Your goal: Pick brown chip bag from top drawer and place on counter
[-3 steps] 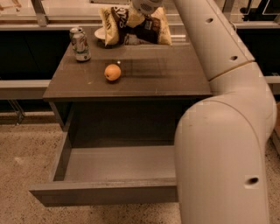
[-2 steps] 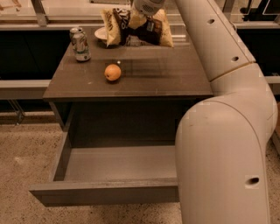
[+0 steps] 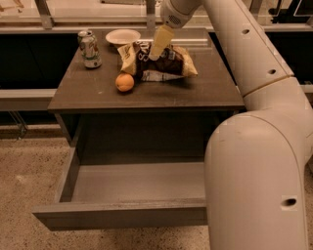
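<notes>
The brown chip bag [image 3: 164,63] rests on the counter [image 3: 98,93], right of its middle, with its cream ends spread left and right. My gripper [image 3: 154,55] comes down from the top of the view onto the upper middle of the bag and is wide open. Only one pale finger [image 3: 161,41] shows. The top drawer [image 3: 132,188] is pulled out below the counter and is empty.
An orange [image 3: 124,82] lies just left of the bag. A soda can [image 3: 89,49] stands at the counter's back left and a white bowl [image 3: 122,36] at the back middle. My large white arm [image 3: 254,161] fills the right side. A pale ledge [image 3: 73,14] runs behind.
My gripper has moved forward and down and let go of the chip bag. The bag was held up at the back of the counter and now rests on the counter beside the orange.
</notes>
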Controlling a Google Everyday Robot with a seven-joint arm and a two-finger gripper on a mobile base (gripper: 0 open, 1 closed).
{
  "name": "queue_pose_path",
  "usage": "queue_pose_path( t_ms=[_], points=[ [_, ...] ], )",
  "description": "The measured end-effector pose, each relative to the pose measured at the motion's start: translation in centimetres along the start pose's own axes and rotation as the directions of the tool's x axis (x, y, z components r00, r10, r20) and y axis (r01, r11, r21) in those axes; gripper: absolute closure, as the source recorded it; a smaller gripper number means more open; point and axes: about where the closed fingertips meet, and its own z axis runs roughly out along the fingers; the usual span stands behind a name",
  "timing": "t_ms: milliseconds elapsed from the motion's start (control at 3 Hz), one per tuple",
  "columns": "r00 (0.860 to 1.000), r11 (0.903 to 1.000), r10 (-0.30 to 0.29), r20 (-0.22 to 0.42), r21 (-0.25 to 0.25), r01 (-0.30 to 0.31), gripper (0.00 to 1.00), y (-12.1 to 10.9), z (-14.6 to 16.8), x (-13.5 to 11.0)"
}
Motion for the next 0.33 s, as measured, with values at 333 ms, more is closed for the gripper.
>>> queue_pose_path(
  t_ms=[333],
  points=[
    [1.0, 1.0, 0.0, 0.0, 0.0, 0.0, 0.0, 0.01, 0.02, 0.0]
  ],
)
